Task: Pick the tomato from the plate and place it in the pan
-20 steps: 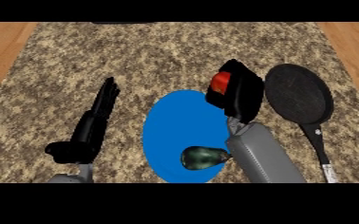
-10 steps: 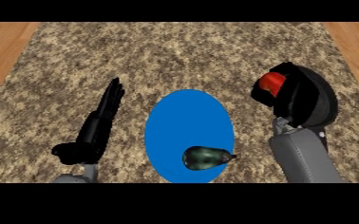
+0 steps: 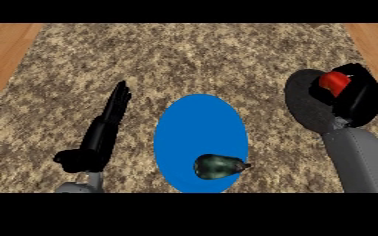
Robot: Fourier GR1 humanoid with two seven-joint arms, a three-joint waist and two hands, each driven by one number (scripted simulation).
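right hand (image 3: 356,100): fingers curled round the tomato (image 3: 334,82) — over the pan (image 3: 310,106)
left hand (image 3: 103,130): fingers straight, holding nothing

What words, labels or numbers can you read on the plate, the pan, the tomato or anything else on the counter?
None: no readable text anywhere.
Blue plate: plain.
Pan: plain black.
Tomato, held in the right robot hand: unmarked.
Dark green item on the plate: unmarked.
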